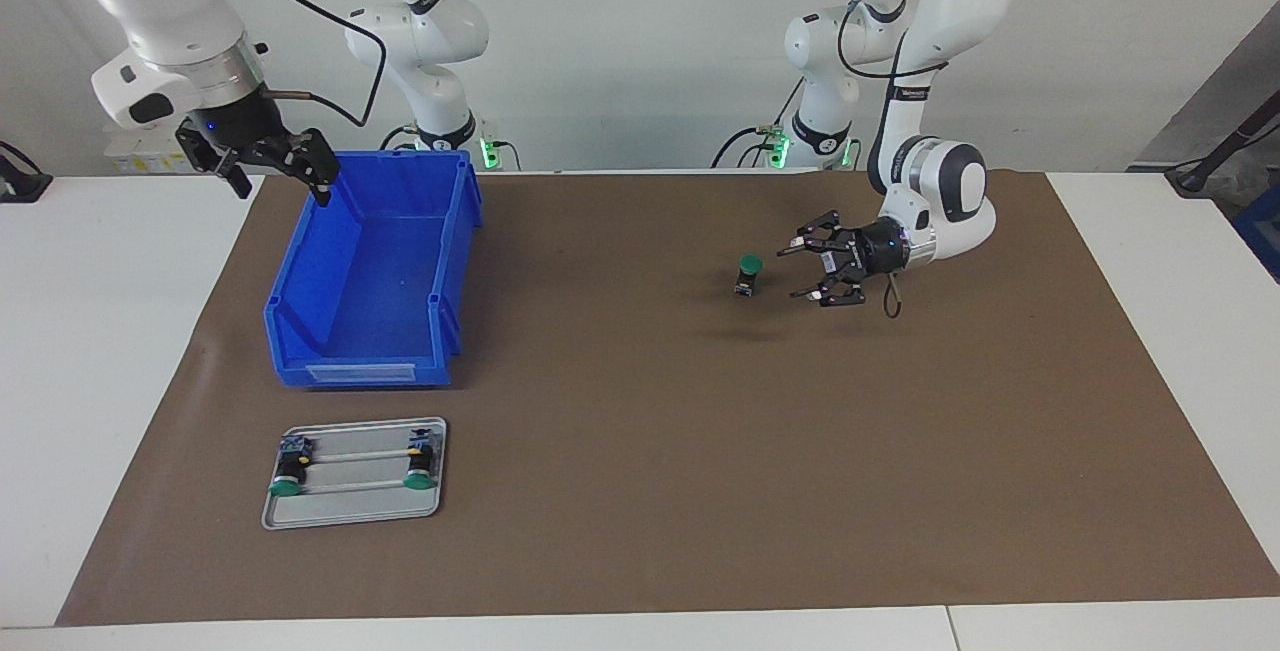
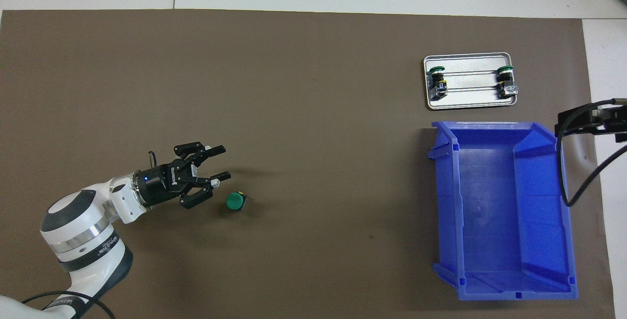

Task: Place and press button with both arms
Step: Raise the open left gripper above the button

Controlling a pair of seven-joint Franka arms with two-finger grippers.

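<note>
Button (image 1: 748, 272) (image 2: 235, 202), the loose one with the green cap, stands upright on the brown mat (image 1: 650, 491) (image 2: 294, 113), cap up, toward the left arm's end of the table and well apart from the blue bin (image 1: 375, 271) (image 2: 499, 211). Nothing touches it.

Off to the side of the button, the left gripper (image 1: 812, 269) (image 2: 221, 163) is well above the mat with its jaws open, the two fingertips clearly apart and nothing between them. They point sideways toward the button, with the tips well above it. The left arm (image 1: 935, 196) (image 2: 81, 226) is bent, the forearm nearly level with the table and the wrist turned so that the fingers lie almost flat.

The blue bin sits on the mat toward the right arm's end of the table. The right gripper (image 1: 275, 174) (image 2: 595, 119) hangs in the air over the bin's outer edge, at the corner farthest from the robots. Its jaws are spread wide and hold nothing. The right arm (image 1: 170, 21) comes down steeply from above, fingers pointing down, and waits there.

Farther from the robots than the bin, just beside its open front, lies a small metal tray (image 1: 355, 511) (image 2: 468, 104). Two more buttons (image 1: 292, 471) (image 2: 437, 83) lie on their sides in it, one at each end.
</note>
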